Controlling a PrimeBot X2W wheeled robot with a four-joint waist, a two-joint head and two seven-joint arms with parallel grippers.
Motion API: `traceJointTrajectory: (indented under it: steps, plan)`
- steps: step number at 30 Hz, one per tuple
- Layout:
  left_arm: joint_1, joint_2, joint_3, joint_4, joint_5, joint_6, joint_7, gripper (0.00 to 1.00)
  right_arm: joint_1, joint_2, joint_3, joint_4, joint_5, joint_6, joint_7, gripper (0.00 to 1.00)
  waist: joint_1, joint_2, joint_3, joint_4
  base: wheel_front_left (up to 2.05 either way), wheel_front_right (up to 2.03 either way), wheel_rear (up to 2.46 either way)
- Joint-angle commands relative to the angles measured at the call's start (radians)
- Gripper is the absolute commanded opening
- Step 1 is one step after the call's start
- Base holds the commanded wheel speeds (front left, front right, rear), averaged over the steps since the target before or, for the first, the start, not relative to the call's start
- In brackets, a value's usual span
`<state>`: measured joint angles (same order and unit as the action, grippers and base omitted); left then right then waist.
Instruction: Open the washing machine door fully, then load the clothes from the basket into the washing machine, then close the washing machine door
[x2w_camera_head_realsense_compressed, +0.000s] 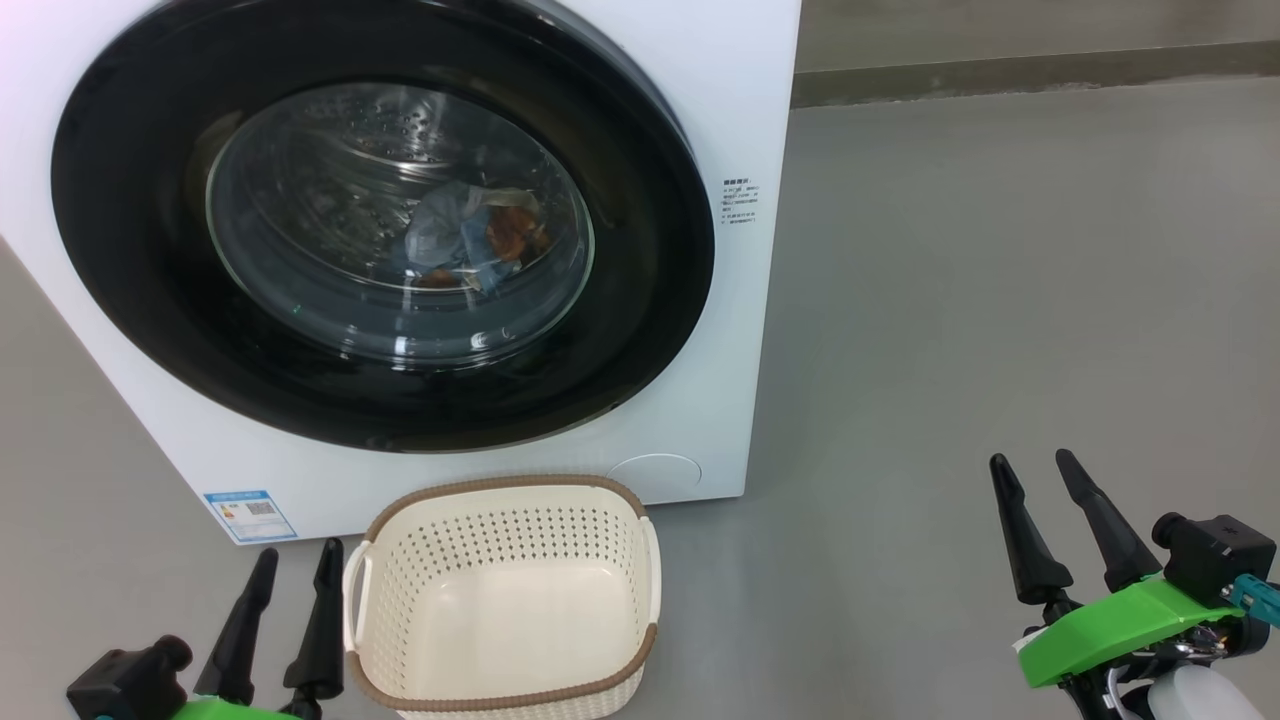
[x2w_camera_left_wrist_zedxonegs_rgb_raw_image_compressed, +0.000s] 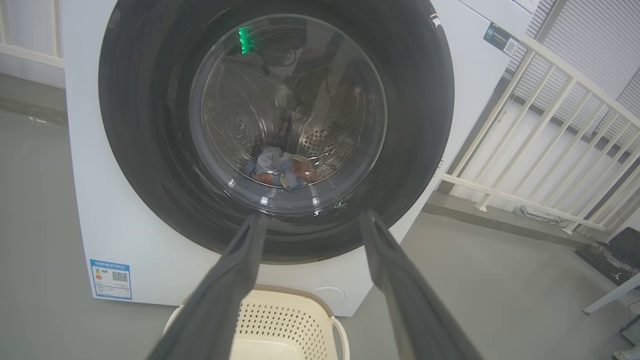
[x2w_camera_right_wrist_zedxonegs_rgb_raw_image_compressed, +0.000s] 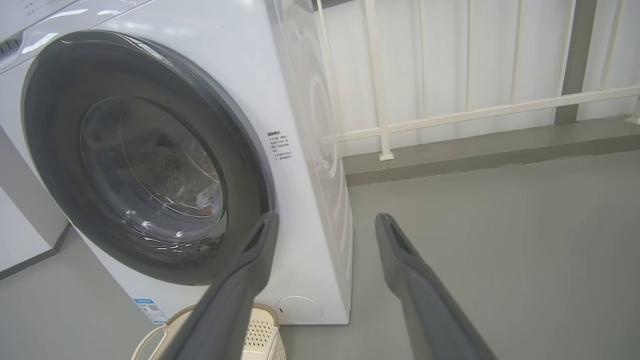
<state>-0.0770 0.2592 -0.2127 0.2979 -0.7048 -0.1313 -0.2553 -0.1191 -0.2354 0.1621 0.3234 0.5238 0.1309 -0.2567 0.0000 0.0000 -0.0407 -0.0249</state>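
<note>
The washing machine door (x2w_camera_head_realsense_compressed: 150, 290) is shut, the clothes (x2w_camera_head_realsense_compressed: 475, 240) seemingly behind its glass. The basket (x2w_camera_head_realsense_compressed: 505, 488) sits just before the washing machine (x2w_camera_head_realsense_compressed: 740, 120). The left gripper (x2w_camera_head_realsense_compressed: 298, 552) and right gripper (x2w_camera_head_realsense_compressed: 1031, 460) have fingers spread, holding nothing.

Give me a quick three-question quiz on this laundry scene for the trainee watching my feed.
1. True or false: the washing machine door stands open.
2. Multiple choice: where are the clothes? A, lying in the basket. B, inside the washing machine, seen through the door glass. C, draped over the basket's rim.
3. Fill in: the jaws of the left gripper and the right gripper both stand ____.

Key: 1 false; 2 B; 3 open.
</note>
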Motion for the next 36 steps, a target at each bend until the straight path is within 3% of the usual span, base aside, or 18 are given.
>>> traceJointTrajectory:
  steps: [1,23,24,36]
  plan:
    - [-0.04,0.027,0.033,-0.016,-0.007,0.001,-0.006,1.0,-0.018,-0.011,0.02,-0.019,-0.02,0.0,-0.005,1.0,0.0,0.0,0.0,0.0,0.0,0.0,0.0]
    - [-0.039,0.026,0.03,-0.018,-0.02,0.001,-0.006,1.0,-0.018,-0.007,0.027,-0.016,-0.02,0.0,-0.005,1.0,0.0,0.0,0.003,-0.001,0.0,0.0,0.0]
    - [0.001,-0.001,-0.003,0.003,-0.009,0.0,0.0,0.0,0.001,0.006,0.006,0.008,0.0,0.0,0.0,0.0,0.0,0.0,0.003,-0.001,0.0,0.0,0.0]
    - [0.021,-0.042,0.009,0.031,-0.07,0.0,0.025,0.0,0.03,0.043,-0.007,0.04,0.077,0.0,0.025,0.0,0.0016,0.0,0.004,0.001,0.0,0.0,0.0]
